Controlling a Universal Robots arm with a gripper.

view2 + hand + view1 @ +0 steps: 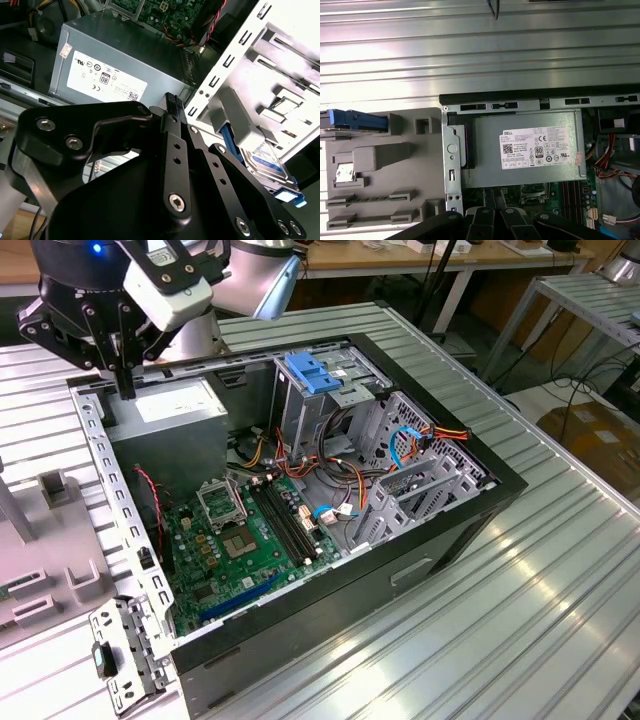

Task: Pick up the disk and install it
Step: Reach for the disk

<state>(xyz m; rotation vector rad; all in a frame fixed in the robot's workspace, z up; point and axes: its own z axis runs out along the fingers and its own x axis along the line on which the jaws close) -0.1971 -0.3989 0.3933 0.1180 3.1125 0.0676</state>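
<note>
Hand (172, 102) matte black; disk (270, 167) flat, silver

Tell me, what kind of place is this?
Probably a robotics lab or workshop: a robot arm hangs over an open computer case on a ribbed metal table, with workbenches behind.

Bright, even overhead light. Soft glare on ribbed table (545, 575), lower right of exterior view. Case wall (175, 465) shadowed, left of centre.
</note>
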